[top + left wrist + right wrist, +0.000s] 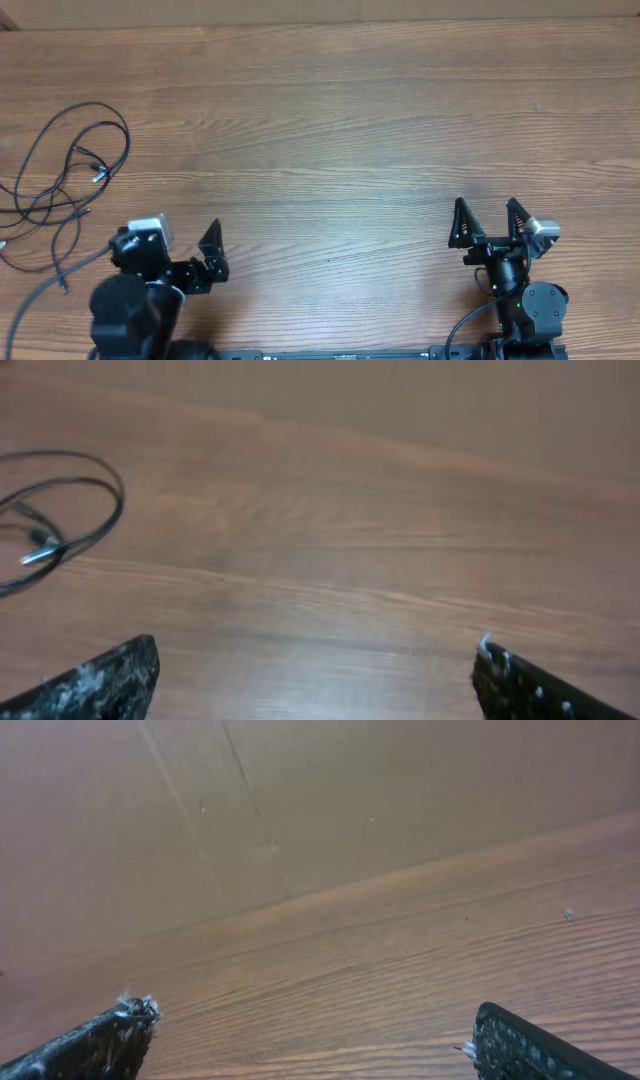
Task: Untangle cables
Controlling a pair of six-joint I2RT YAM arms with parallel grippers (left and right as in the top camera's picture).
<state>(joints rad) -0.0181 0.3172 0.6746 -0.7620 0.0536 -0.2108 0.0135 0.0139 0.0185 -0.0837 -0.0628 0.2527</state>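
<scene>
The cables [50, 205] are thin black cords in loose, overlapping loops at the table's far left, with small plug ends inside the loops. Part of one loop and a silvery-tipped plug show at the left of the left wrist view [118, 500]. My left gripper [185, 238] is open and empty, high over bare wood to the right of the cables and apart from them; its fingers frame bare table in its own view [315, 660]. My right gripper [487, 210] is open and empty at the right front, far from the cables, over bare wood [310, 1030].
The wooden table [330, 130] runs across the whole view. A brown wall or board [300, 800] stands behind its far edge. A thicker black arm cable [40, 290] trails at the front left beside the left arm.
</scene>
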